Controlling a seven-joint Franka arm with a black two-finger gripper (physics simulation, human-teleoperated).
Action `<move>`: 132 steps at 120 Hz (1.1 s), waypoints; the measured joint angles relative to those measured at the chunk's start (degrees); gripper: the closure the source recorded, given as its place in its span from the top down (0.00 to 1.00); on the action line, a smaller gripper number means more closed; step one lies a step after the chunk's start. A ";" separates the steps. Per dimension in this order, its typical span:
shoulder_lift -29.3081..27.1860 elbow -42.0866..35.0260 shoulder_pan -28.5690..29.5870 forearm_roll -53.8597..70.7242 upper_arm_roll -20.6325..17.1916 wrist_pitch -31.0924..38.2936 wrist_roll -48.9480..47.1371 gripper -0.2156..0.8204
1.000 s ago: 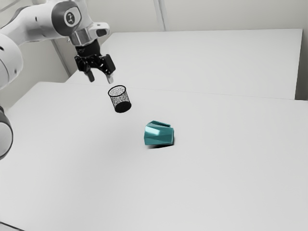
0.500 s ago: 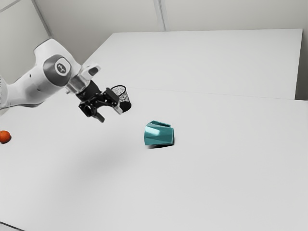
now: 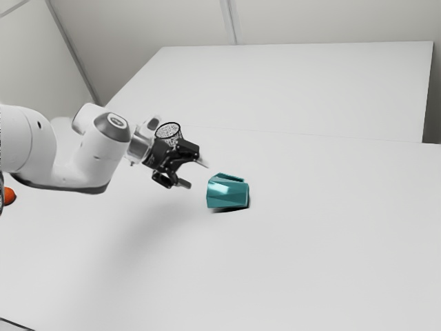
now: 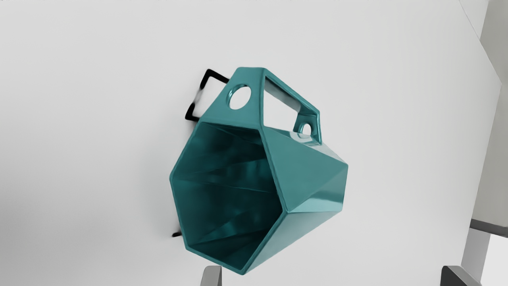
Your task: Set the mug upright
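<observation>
gripper point(image 3: 193, 174): wide, with a broad space between its two fingers and nothing held; it hangs in the air near the mug, on the exterior view's left of it, angled down toward it.
fingers point(image 4: 211, 277): one on each side of the wrist view's space, well apart, tips pointing toward the mug's side of the table.
mug point(image 3: 227, 194): teal, faceted, glossy; lies on its side on the table, not upright, apart from the gripper in the exterior view.
mouth of the mug point(image 4: 230, 194): turned toward the gripper, its dark inside showing.
handle point(image 4: 291, 93): angular, with a round hole in each of its two ends; it sits on the side of the mug away from the fingers.
shadow point(image 3: 231, 210): dark, close along the underside of the mug.
mesh cup point(image 3: 167, 129): black, behind the gripper in the exterior view and partly hidden by it.
arm point(image 3: 103, 152): white, reaching in from the exterior view's left.
orange ball point(image 3: 9, 196): at the exterior view's left edge, partly hidden by the arm.
table point(image 3: 310, 262): white, plain.
walls point(image 3: 158, 24): pale grey, beyond the table.
</observation>
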 joint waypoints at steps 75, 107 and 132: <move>10.14 4.89 0.08 -8.26 -0.05 0.45 17.59 0.79; 10.94 5.11 -0.70 -11.38 -0.05 -0.46 21.37 0.79; 11.91 5.43 -1.70 -12.93 -0.05 -0.82 23.31 0.79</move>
